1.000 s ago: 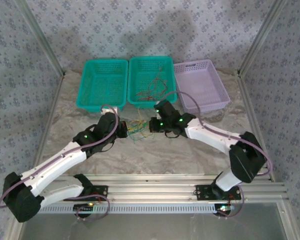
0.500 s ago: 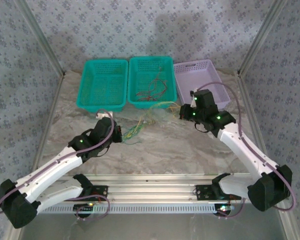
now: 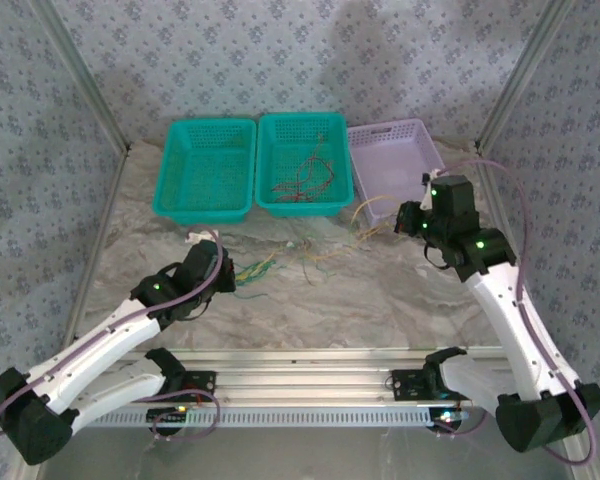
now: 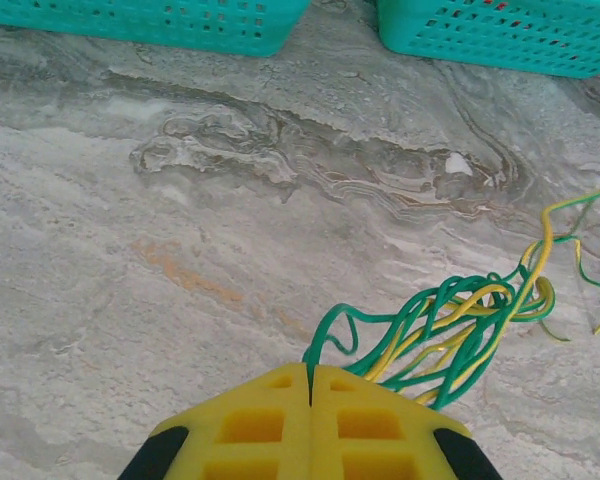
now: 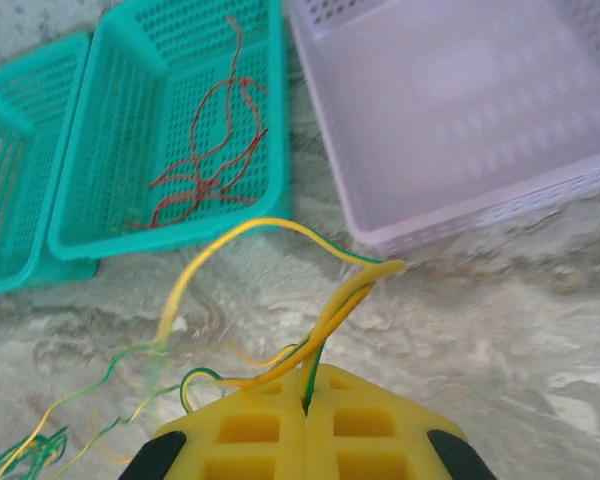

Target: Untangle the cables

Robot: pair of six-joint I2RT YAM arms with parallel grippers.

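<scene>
1. Much wider apart than a second ago: left claw [image 3: 227, 267] drawn back, right claw [image 3: 411, 219] swung toward lilac basket [image 3: 450, 192], each clamped shut on green-and-yellow wires [image 3: 310, 252].
2. Means bunch stretched thin across table [image 3: 380, 295], loosening, probably not yet separated.
3. Nearby: red wires [image 3: 300, 183] lying in middle teal basket [image 3: 347, 160]; lilac basket's front wall close ahead of right claw.

My left arm [image 3: 100, 340] lies low and long, reaching slantwise toward the middle green basket [image 3: 300, 118]. My left gripper [image 3: 226, 270] [image 4: 310, 375] stops on the near side of that basket and to its left, wrist tipped down. Its yellow fingers [image 4: 250, 425] are pressed together, with green strands of the cables [image 4: 450, 330] pinched between them. My right arm [image 3: 510, 300] stands steeper. My right gripper [image 3: 406, 222] [image 5: 305, 390] sits well to the right of the basket's near corner, jaws closed on yellow and green strands.
</scene>
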